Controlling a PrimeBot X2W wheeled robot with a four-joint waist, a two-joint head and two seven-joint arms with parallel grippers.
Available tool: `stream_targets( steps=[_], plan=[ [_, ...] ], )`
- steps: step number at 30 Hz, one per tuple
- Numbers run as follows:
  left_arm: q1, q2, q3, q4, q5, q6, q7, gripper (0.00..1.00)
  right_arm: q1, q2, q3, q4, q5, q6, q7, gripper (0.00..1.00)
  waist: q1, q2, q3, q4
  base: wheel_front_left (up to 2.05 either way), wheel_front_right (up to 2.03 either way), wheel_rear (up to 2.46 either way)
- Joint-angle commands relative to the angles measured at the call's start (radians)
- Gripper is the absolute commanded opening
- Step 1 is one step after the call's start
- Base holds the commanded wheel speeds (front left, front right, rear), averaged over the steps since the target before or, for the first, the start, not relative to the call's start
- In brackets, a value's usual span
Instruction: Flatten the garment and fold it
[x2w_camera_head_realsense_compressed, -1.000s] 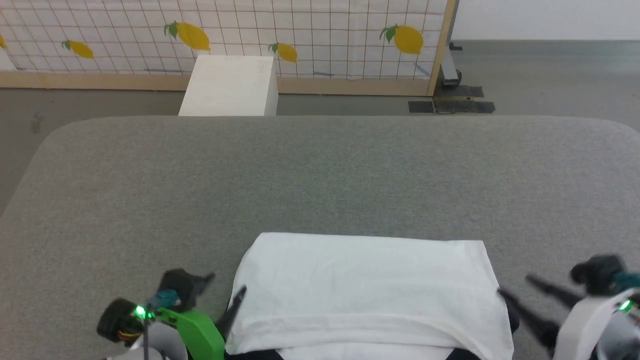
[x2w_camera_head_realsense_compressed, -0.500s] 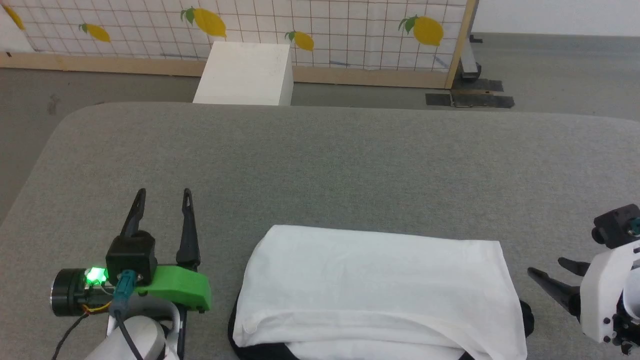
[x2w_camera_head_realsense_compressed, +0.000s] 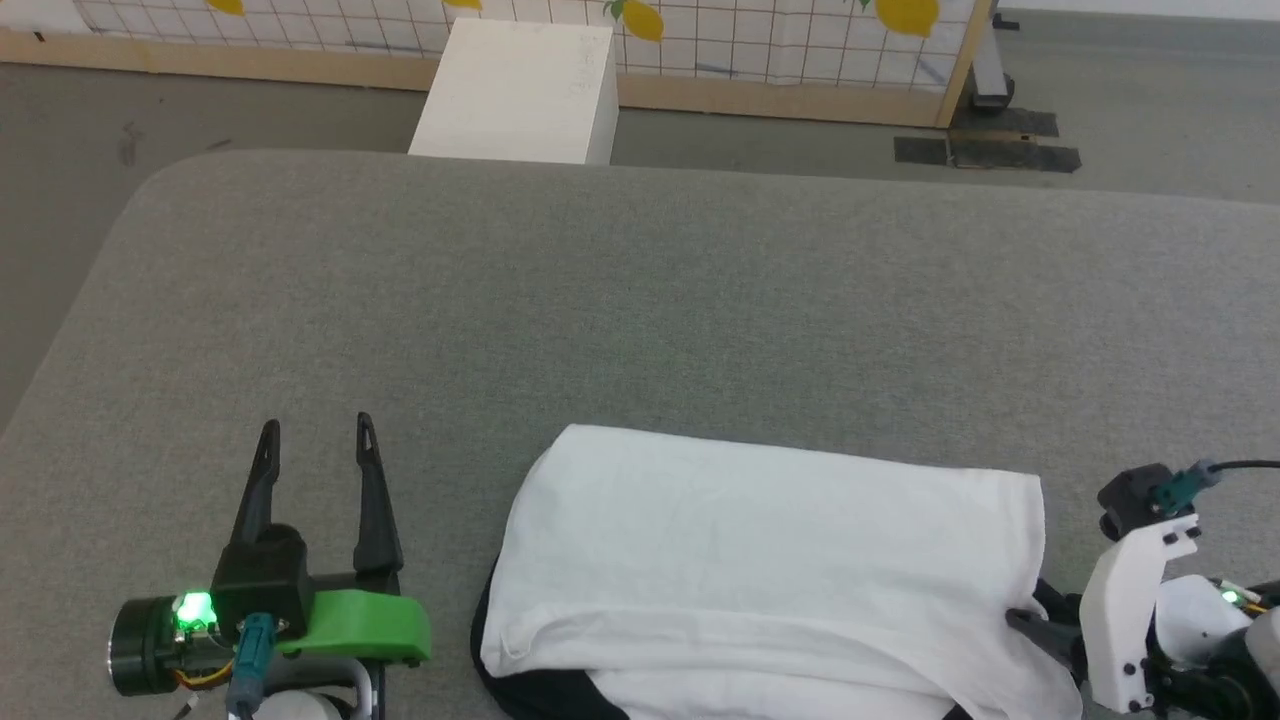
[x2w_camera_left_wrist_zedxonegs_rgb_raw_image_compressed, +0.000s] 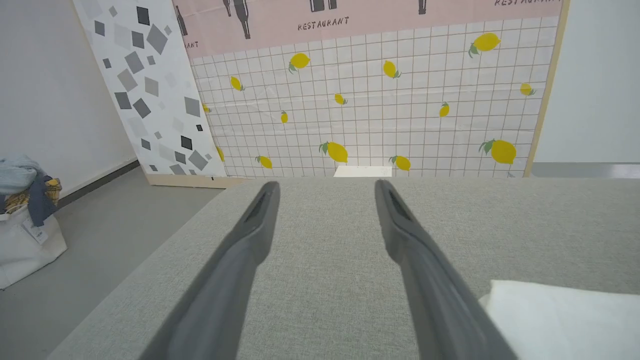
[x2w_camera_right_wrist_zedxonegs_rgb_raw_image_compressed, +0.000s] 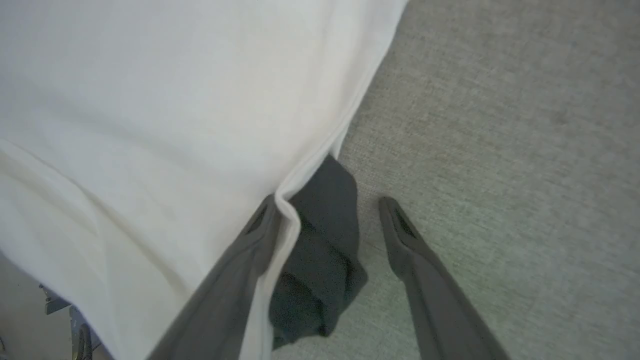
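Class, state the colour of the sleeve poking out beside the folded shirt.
Black; the sleeve shows best in the right wrist view.

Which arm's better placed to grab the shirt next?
Probably right. The right gripper is open at the edge of the garment, black sleeve between its fingers; the left gripper is open over the grey surface, apart from it.

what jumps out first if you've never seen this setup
The white garment, folded into a block at the near edge of the grey table, catches the eye first. A black sleeve pokes out at its right end, between the open fingers of the right gripper. The left gripper, green-bodied and open, points across bare table to the garment's left, and a lemon-print screen stands behind.
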Motion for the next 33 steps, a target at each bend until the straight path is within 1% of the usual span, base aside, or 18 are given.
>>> stream_targets(
  steps=[1,3,5,6,7,10,14,17,19,25,27,30,33],
  plan=[
    [0.026,-0.023,0.022,0.007,0.024,-0.024,-0.003,1.00,-0.006,0.011,0.033,0.021,-0.007,-0.002,0.001,1.00,0.0000,0.0000,0.008,0.005,0.00,0.00,0.00],
    [0.030,-0.047,0.061,0.023,0.042,-0.065,-0.003,1.00,0.002,0.018,0.077,0.044,0.000,-0.002,0.000,1.00,0.0000,0.0000,0.010,0.007,0.00,0.00,0.00],
    [0.035,-0.074,0.091,0.044,0.060,-0.098,-0.003,1.00,0.005,0.024,0.107,0.059,0.014,-0.002,-0.010,1.00,0.0000,0.0000,0.011,0.007,0.00,0.00,0.00],
    [0.035,-0.085,0.103,0.050,0.071,-0.111,-0.004,1.00,0.004,0.026,0.114,0.066,0.023,-0.002,-0.020,0.95,0.0000,0.0000,0.010,0.006,0.00,0.00,0.00],
    [0.037,-0.096,0.116,0.056,0.084,-0.126,-0.004,1.00,0.000,0.028,0.121,0.073,0.031,-0.002,-0.034,0.00,0.0000,0.0000,0.009,0.004,0.00,0.00,0.00],
    [0.044,-0.126,0.164,0.070,0.124,-0.170,-0.004,1.00,-0.030,0.016,0.134,0.085,0.052,-0.002,-0.088,0.00,0.0000,0.0000,-0.008,-0.008,0.00,0.00,0.00],
    [0.057,-0.137,0.193,0.071,0.160,-0.199,-0.004,1.00,-0.059,-0.008,0.124,0.068,0.074,-0.002,-0.142,0.00,0.0000,0.0000,-0.030,-0.021,0.00,0.00,0.00],
    [0.072,-0.149,0.212,0.071,0.178,-0.218,-0.004,1.00,-0.072,-0.047,0.106,0.033,0.098,-0.002,-0.179,0.00,0.0000,0.0000,-0.048,-0.037,0.00,0.00,0.00],
    [0.077,-0.157,0.215,0.068,0.192,-0.229,-0.004,1.00,-0.065,-0.089,0.088,0.012,0.113,-0.002,-0.191,0.00,0.0000,0.0000,-0.054,-0.043,0.00,0.00,0.00],
    [0.080,-0.172,0.216,0.065,0.220,-0.244,-0.004,1.00,-0.011,-0.216,-0.001,0.010,0.146,-0.002,-0.187,0.00,0.0000,0.0000,-0.063,-0.059,0.00,0.00,0.00],
    [0.083,-0.173,0.216,0.065,0.226,-0.248,-0.004,1.00,0.010,-0.243,-0.030,0.019,0.152,-0.002,-0.179,0.00,0.0000,0.0000,-0.066,-0.065,0.00,0.00,0.00],
    [0.088,-0.174,0.213,0.068,0.233,-0.252,-0.004,1.00,0.038,-0.269,-0.058,0.011,0.151,-0.002,-0.172,0.00,0.0000,0.0000,-0.071,-0.071,0.00,0.00,0.00],
    [0.096,-0.176,0.213,0.069,0.238,-0.251,-0.004,1.00,0.062,-0.270,-0.059,-0.059,0.150,-0.002,-0.161,0.00,0.0000,0.0000,-0.076,-0.077,0.00,0.00,0.00]
  ],
)
